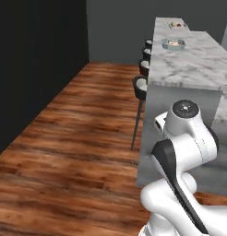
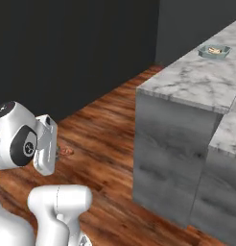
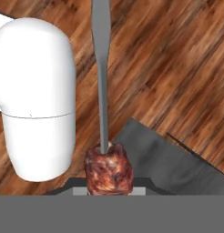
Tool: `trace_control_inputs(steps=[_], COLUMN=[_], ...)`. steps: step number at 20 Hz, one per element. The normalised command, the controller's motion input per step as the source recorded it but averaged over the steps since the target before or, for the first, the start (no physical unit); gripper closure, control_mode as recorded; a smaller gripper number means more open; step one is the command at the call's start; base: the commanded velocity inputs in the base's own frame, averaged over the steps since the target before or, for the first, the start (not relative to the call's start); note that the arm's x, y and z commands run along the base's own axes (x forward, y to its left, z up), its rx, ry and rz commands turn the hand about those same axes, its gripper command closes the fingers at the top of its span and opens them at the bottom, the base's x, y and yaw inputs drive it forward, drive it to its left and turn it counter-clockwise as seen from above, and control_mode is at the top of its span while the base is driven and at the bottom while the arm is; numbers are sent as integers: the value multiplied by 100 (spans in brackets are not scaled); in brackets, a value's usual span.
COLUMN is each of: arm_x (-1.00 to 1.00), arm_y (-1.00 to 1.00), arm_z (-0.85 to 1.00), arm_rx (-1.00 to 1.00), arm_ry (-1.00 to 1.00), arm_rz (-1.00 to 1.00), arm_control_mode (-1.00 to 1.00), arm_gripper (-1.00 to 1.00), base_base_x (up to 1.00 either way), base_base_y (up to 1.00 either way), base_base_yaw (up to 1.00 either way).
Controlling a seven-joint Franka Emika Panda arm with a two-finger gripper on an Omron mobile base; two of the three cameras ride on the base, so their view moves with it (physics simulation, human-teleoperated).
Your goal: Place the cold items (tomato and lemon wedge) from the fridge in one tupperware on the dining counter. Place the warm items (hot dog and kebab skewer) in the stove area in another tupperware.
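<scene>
Kebab skewer (image 3: 108, 170), a thin grey stick carrying a red-brown chunk of grilled meat, sits pinched in our pincer (image 3: 109, 191), whose jaws are pressed together on the meat end while the bare stick points away over the brown plank floor (image 3: 177, 63). Seen from the right base camera, a sliver of the meat (image 2: 67, 151) shows just beside the white hand, low and well short of the long white marble table (image 2: 196, 81). On that table, far from the skewer, rests the shallow pale blue-green tray (image 2: 214, 51) with something pale already in it. We judge the skewer light, its stick stiff and slim, the meat soft and likely to turn on the stick, so a hold on a chunk seems steadier than on the smooth shaft.
</scene>
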Motion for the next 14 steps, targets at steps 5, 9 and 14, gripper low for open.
trace_control_inputs(steps=[5,9,14], arm_x=[0,0,0], arm_y=[0,0,0], arm_z=[0,0,0], arm_rx=[0,0,0], arm_ry=[0,0,0], arm_rz=[0,0,0], arm_control_mode=[100,100,100], arm_gripper=[100,100,100], base_base_x=[51,49,50], base_base_y=[100,100,100], base_base_yaw=[-49,-54,-55])
